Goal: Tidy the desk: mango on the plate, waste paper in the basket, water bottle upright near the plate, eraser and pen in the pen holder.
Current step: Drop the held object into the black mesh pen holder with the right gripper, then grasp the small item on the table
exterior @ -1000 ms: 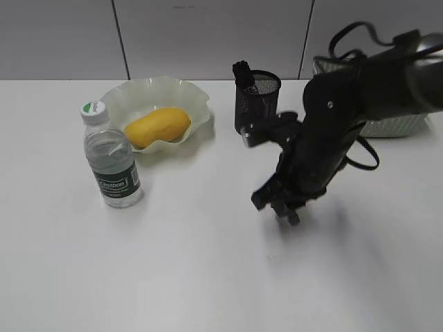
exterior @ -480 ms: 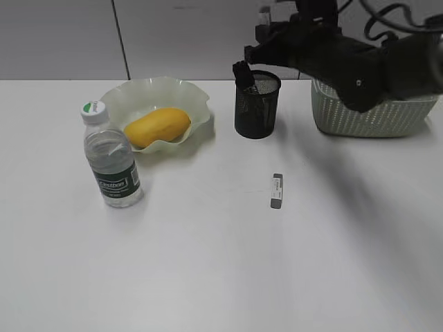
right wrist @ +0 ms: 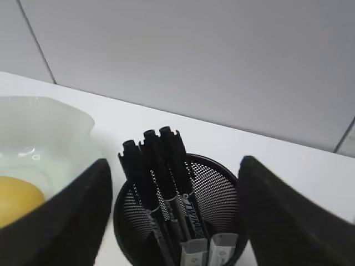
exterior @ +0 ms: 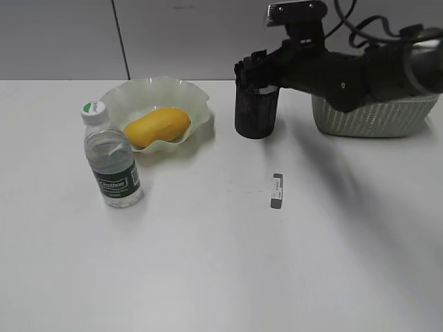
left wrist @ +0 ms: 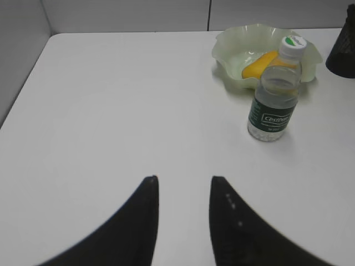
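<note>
Right end effector (right wrist: 175, 216) wide open, empty, hiding pen holder (exterior: 255, 114) rim; left end effector (left wrist: 183, 185) part-open, tips cropped

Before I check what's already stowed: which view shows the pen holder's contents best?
The right wrist view: it looks down into the pen holder, showing black pens inside. The exterior view shows its side, top hidden by the right gripper. The left wrist view catches only an edge.

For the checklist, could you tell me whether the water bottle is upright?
Upright: the water bottle stands on the desk, cap on top.
</note>
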